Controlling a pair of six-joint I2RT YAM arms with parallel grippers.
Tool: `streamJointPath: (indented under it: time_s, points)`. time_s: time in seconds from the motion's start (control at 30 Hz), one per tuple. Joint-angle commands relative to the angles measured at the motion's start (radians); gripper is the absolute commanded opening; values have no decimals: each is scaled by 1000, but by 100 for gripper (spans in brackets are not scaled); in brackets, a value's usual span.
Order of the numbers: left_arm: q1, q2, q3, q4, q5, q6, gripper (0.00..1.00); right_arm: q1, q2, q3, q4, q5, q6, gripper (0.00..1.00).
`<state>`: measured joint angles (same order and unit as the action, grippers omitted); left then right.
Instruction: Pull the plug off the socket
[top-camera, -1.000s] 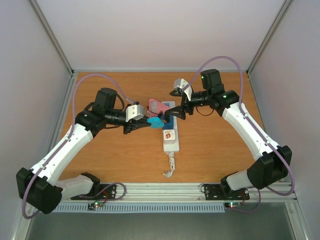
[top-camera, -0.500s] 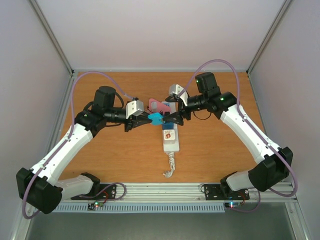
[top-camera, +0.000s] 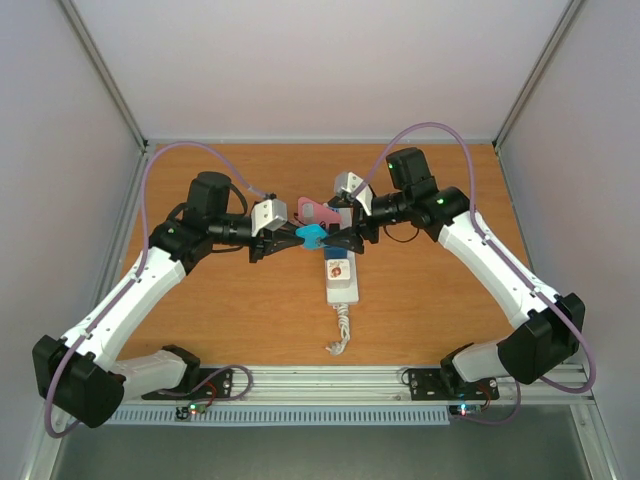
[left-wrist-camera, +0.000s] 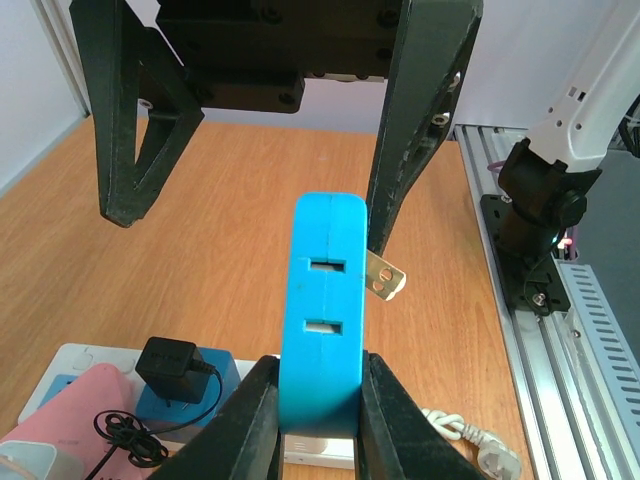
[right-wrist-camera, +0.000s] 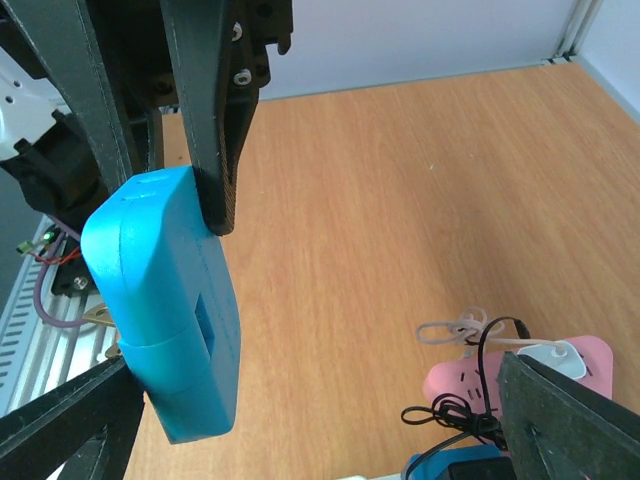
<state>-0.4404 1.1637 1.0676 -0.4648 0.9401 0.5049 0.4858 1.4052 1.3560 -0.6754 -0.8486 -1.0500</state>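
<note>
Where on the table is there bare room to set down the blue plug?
Bare table: right of the socket, between it and the right arm; left of it, between its cord and the left arm; and the far edge behind both arms. Crowded: the middle, where left fingers, right fingers, blue plug and pink charger bunch over the socket.

Top view: bright, flat, diffuse light from above. Plain pale enclosure walls are evenly lit, with no hot spots. Orange-brown wooden tabletop is uniform, with only faint soft shadows beneath the white robot arms. Sharp edge to edge, straight lines stay straight.
Left wrist view: bright blue plastic plug is crisp and its metal prong glints. Lower left corner goes soft.
Right wrist view: wood grain is sharp. The right gripper has its black fingers crushed to near-black at the lower corners, no detail.
</note>
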Motion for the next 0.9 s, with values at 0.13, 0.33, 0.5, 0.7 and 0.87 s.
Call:
streamJointPath:
  time_s: [0.13,0.33,0.5,0.7,0.87]
  points:
    - [-14,2,45,41,64,-7,2,8,12,-11,102,58,87,95]
    - [-32,14,73,35,75,-8,2,7,24,-12,113,50,90,92]
    - [-49,17,86,23,80,3,2,8,38,-11,127,43,97,91]
    - [-50,16,75,20,41,10,1,8,34,-8,124,24,89,91]
    - [-30,21,52,59,-10,-37,1,8,13,-4,99,-31,60,95]
